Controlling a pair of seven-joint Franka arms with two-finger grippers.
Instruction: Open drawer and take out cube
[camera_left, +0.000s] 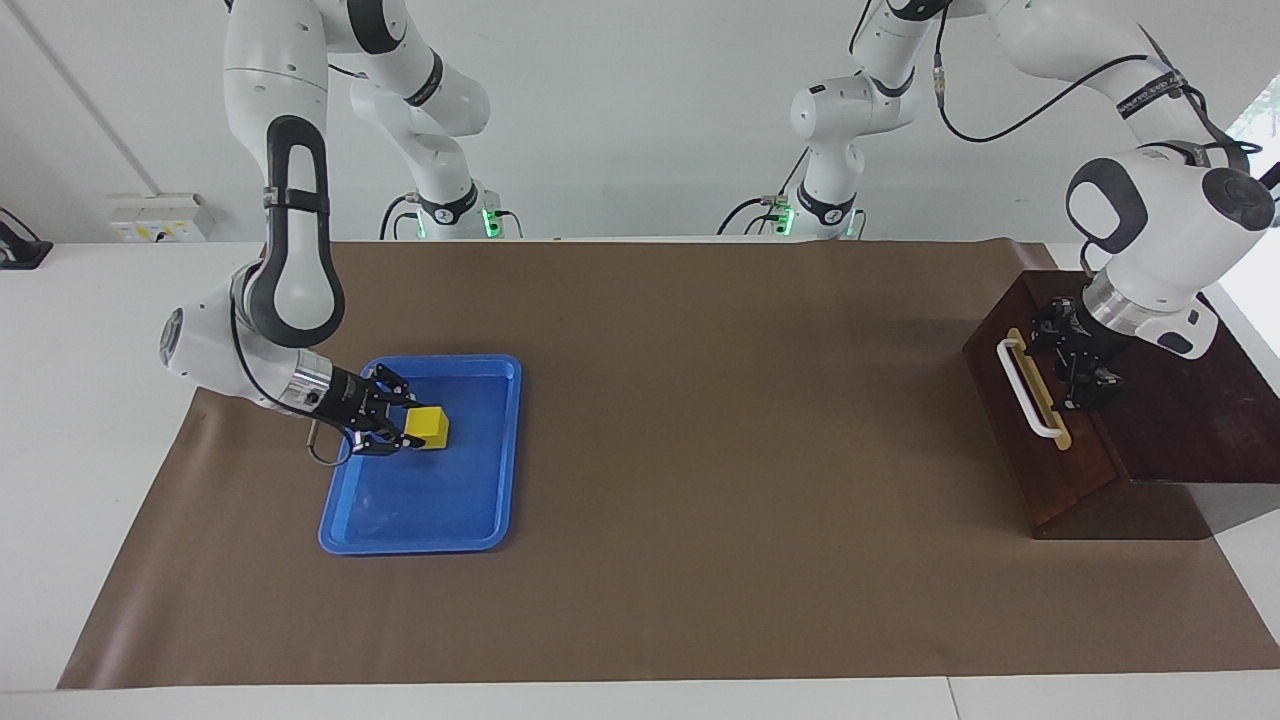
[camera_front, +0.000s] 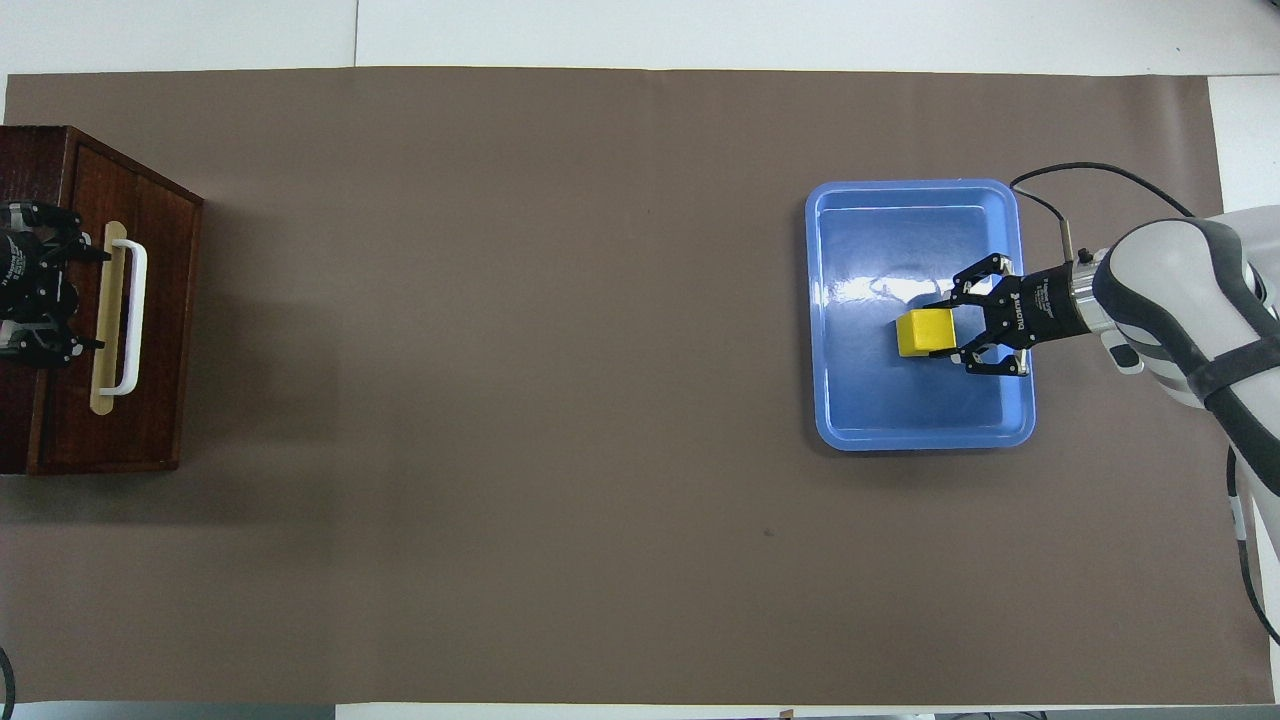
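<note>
The yellow cube (camera_left: 430, 428) (camera_front: 922, 333) is low in the blue tray (camera_left: 420, 505) (camera_front: 920, 420), toward the right arm's end of the table. My right gripper (camera_left: 410, 424) (camera_front: 942, 328) reaches in at a slant from the tray's side, and its fingers lie against two opposite faces of the cube. The dark wooden drawer (camera_left: 1075, 465) (camera_front: 160, 330) with its white bar handle (camera_left: 1030, 392) (camera_front: 137, 315) stands closed at the left arm's end; no pale interior shows. My left gripper (camera_left: 1070, 365) (camera_front: 95, 300) is open over the box top, just above the handle's edge.
A brown mat (camera_left: 720, 450) covers the table between the tray and the dark wooden box (camera_left: 1200, 420). The box stands at the mat's end, close to the table edge.
</note>
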